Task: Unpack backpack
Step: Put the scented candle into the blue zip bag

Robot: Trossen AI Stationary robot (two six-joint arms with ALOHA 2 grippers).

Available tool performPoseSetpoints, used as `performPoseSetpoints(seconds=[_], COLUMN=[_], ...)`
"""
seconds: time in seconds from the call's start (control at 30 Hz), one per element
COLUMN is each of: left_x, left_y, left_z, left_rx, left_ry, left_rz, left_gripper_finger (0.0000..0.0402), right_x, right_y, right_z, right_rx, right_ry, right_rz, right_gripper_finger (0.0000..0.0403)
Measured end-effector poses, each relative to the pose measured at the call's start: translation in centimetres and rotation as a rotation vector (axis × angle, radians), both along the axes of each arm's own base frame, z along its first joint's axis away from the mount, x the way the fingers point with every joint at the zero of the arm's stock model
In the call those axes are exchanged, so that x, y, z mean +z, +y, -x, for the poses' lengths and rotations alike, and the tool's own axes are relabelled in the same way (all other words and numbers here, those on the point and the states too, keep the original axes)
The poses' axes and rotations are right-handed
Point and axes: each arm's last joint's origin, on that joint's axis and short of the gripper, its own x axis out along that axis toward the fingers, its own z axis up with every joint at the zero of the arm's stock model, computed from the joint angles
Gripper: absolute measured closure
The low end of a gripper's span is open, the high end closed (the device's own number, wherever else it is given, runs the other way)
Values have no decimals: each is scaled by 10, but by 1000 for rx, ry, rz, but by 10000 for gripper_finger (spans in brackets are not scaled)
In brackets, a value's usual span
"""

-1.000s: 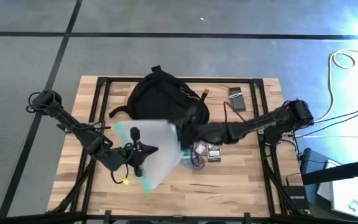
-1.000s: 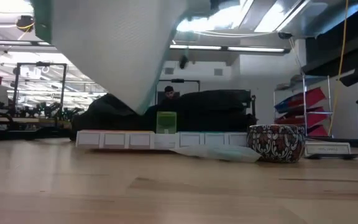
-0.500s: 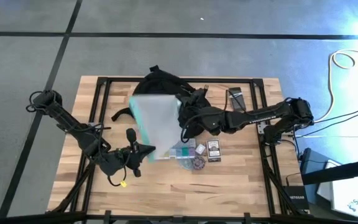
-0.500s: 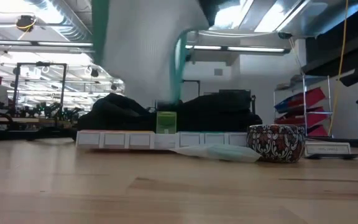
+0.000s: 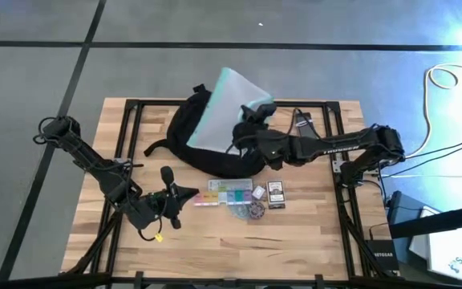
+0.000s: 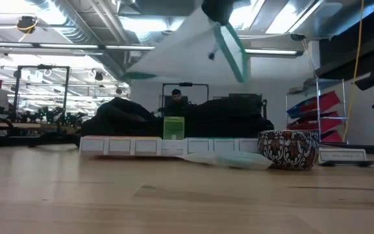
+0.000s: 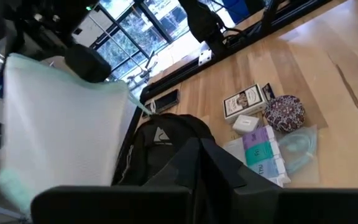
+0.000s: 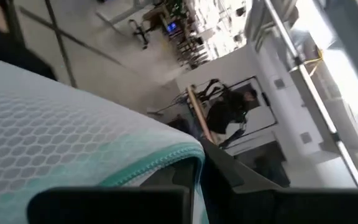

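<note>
As the table stands right now, several things are already out of the bag and one more hangs in the air.

Backpack: the backpack (image 5: 207, 144) lies slumped on the far middle of the table, straps trailing left; also seen in the left wrist view (image 7: 166, 155) and as a dark mound across the low view (image 6: 128, 117).

Item in hand: a translucent pouch with teal edging (image 5: 229, 108) is held up above the far side of the backpack, clear of the fabric, tilted.

Right gripper: the right gripper (image 5: 251, 120) is clamped on the pouch's right edge, reaching in from the right side of the table.

Left gripper: the left gripper (image 5: 184, 193) has its fingers closed on nothing, waiting well above the table on the near left, just left of the unpacked items.

Unpacked so far: a long pill organiser (image 5: 229, 193), a patterned round tin (image 5: 256, 211), a small printed box (image 5: 276, 193) and a flat clear packet (image 5: 239, 210) lie in a cluster near the backpack's near edge.

Other: a dark flat device (image 5: 305, 124) lies at the far right, well apart from the cluster.

Progress: judged well along; the pouch is out but not set down.

Left to do: place the pouch on the wood; whether anything remains inside the backpack cannot be told.

Risk: the pouch is pinched by one edge and may swing.
</note>
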Motion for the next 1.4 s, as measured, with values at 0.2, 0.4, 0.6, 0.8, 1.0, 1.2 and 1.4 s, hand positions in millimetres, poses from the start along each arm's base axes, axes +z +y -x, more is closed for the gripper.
performPoseSetpoints(seconds=[0.2, 0.4, 0.6, 0.8, 1.0, 1.2, 1.4], left_x=[-1, -6, -19, -32, -38, -50, -68], left_y=[14, 28, 32, 32, 31, 37, 54], left_z=[-9, -19, -26, -32, -34, -44, -67], left_rx=[76, 51, 100, 125, 156, 260, 335], left_ry=[-23, 24, 69, 114, 114, 102, 97], left_rz=[63, 155, 178, 159, 161, 112, 146], left_gripper_finger=[401, 402, 402, 402, 402, 402, 402], right_x=[-22, -62, -95, -109, -109, -110, -103], right_y=[9, 9, -18, -34, -50, -53, -50], right_z=[-7, -28, -42, -50, -51, -52, -52], right_rx=[-6, 18, -20, 100, 85, 91, 97], right_ry=[-79, 36, -6, -247, -390, -438, -540], right_rz=[-110, -123, -235, -620, -781, -859, -899], right_gripper_finger=[403, 403, 403, 403, 401, 396, 386])
